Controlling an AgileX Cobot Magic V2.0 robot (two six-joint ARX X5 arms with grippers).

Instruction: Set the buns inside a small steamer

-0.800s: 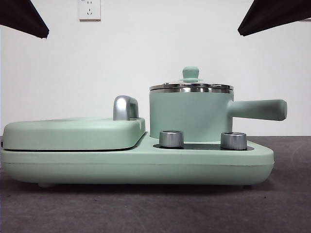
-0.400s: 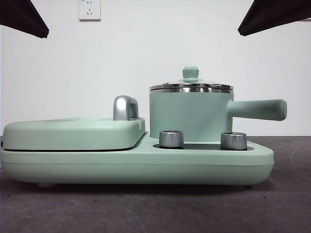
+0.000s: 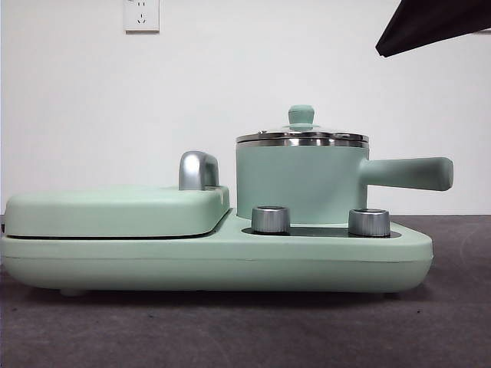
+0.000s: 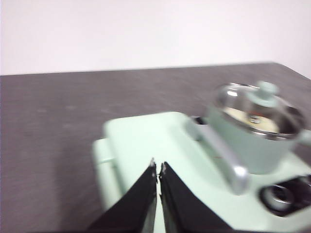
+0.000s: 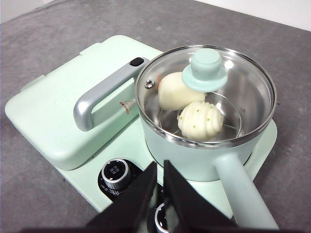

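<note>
Under the glass lid (image 5: 206,92) of the small steamer (image 5: 204,145), both buns are seen lying on a steel rack. The smooth bun (image 5: 177,91) is placed toward the back, and the round bun (image 5: 200,120) with folds and little green dots is placed just beside it, touching it. The lid is shut on the pot, and its green knob (image 5: 208,69) is seen on top.

The steamer is a mint-green round pot with a shiny steel rim and a straight side handle (image 3: 406,173). It is set on the right part of a mint-green cooker base (image 3: 215,264), behind two silver dials (image 3: 270,219).

Beside the pot, a flat green grill plate (image 3: 115,211) is seen closed, with a chrome handle (image 5: 99,99) between it and the pot. A white wall socket (image 3: 141,14) is seen high on the wall. Everything is stood on a dark grey desk (image 3: 230,330).

The left hand (image 4: 158,167) is held above the grill plate, clenched with nothing in it. The right hand (image 5: 160,167) is held above the dials, near the pot's handle, also clenched and holding nothing. One black arm tip (image 3: 430,23) is seen in a top corner of the front view.
</note>
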